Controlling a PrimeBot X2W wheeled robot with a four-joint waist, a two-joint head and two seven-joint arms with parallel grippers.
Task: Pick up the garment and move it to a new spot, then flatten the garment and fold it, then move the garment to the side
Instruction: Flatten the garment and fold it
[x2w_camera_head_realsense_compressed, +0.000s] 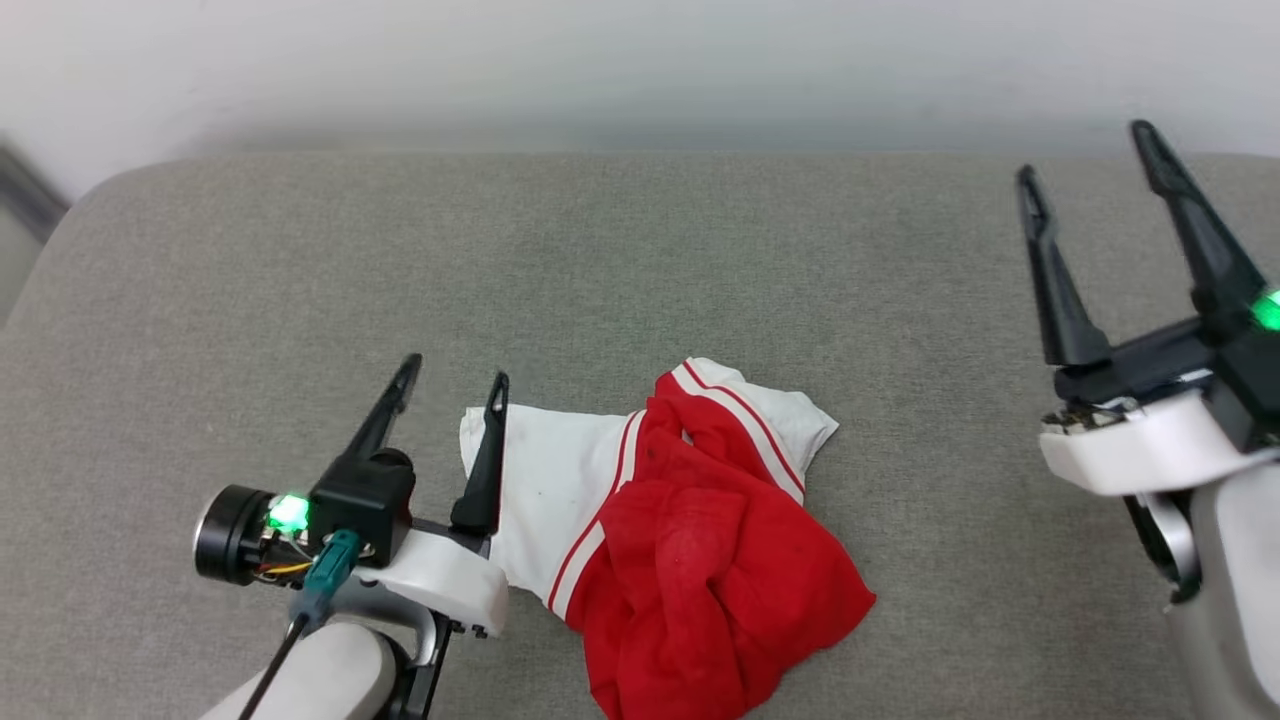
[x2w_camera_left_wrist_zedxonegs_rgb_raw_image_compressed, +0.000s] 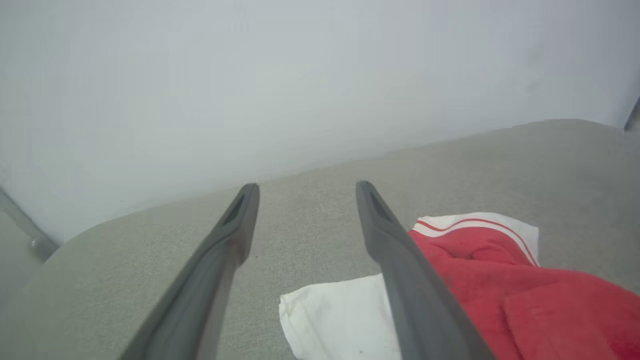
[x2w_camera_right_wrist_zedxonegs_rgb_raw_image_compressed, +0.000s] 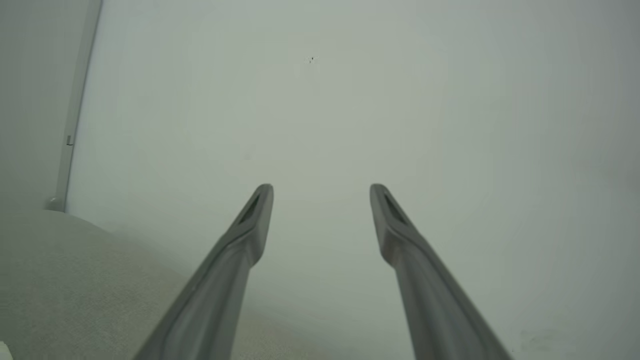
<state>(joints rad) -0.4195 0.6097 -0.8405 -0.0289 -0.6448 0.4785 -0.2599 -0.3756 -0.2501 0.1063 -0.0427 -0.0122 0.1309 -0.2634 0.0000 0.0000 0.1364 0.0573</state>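
Head view: garment (x2w_camera_head_realsense_compressed: 700, 540) bunched on the grey cushion (x2w_camera_head_realsense_compressed: 250, 300), white sleeve (x2w_camera_head_realsense_compressed: 550, 480) just beside the left gripper (x2w_camera_head_realsense_compressed: 456, 368), to its right. Fingers spread apart, holding nothing. Right gripper (x2w_camera_head_realsense_compressed: 1085, 150) spread too, far off. Nearer arm: left.

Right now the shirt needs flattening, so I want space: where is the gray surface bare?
Bare: the wide strip between the garment and the wall, and the stretch between the garment and the right tool. Crowded: near-left, where the left tool stands at the garment's white sleeve.
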